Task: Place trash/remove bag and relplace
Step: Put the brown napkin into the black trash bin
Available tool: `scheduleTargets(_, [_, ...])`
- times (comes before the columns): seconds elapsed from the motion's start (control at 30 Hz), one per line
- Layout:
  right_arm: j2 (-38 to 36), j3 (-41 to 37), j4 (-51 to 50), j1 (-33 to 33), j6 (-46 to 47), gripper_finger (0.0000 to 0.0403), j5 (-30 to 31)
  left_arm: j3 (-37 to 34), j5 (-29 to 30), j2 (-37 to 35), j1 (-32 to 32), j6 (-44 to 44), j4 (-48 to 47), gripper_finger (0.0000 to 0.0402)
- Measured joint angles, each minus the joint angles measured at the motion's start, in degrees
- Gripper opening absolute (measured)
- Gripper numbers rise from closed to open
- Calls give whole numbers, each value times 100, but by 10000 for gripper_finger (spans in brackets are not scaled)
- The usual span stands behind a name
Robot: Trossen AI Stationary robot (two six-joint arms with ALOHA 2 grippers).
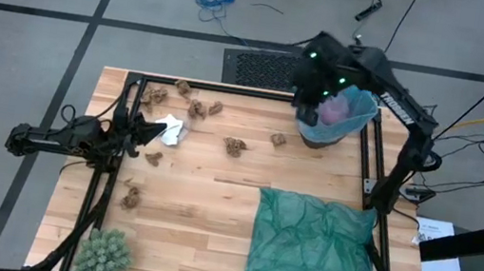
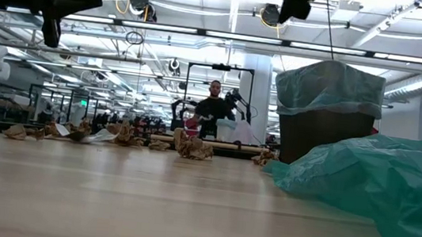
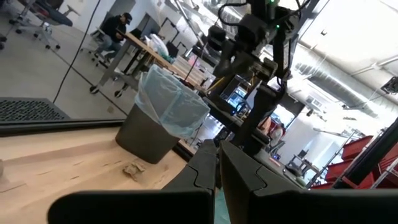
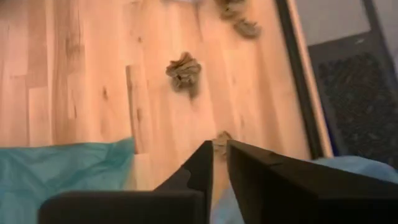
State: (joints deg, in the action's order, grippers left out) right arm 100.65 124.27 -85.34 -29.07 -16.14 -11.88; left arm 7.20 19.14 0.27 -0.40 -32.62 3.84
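At the bench's left edge we see the left gripper (image 1: 140, 130) raised, jaws shut on nothing, beside a white scrap (image 1: 169, 130); it seems to wait its turn. Brown trash (image 1: 235, 146) lies strewn along the far edge, uncollected. By the far right corner the right gripper (image 1: 310, 96) hangs over the bin (image 1: 321, 136), fingers barely parted and empty, likely just releasing the pink wad (image 1: 334, 112) lying inside the bag (image 1: 361, 110).

2 dark arms (image 1: 78, 138), green lights, white lettering
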Motion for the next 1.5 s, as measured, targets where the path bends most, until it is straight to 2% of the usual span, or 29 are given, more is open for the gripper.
scheduleTargets(0.17, [427,-2,-1,302,388,102,217,0,8,0,2,2,-9,20])
scheduleTargets(0.43, [1369,-8,-287,381,366,186,354,0,22,0,2,2,-30,20])
scheduleTargets(0.63, [1645,-700,182,201,163,222,628,0,22,0,2,2,-28,20])
scheduleTargets(0.87, [1407,-2436,1170,-10,83,237,752,0,22,-2,0,2,-26,20])
scheduleTargets(0.97, [1331,-2936,1690,-19,186,238,793,0,22,0,1,2,-27,20])
scheduleTargets(1.2, [1311,-3286,2568,25,346,238,755,0,22,0,2,2,-28,20])
scheduleTargets(1.5, [1304,-3861,2937,27,350,238,890,0,22,0,0,2,-26,20])
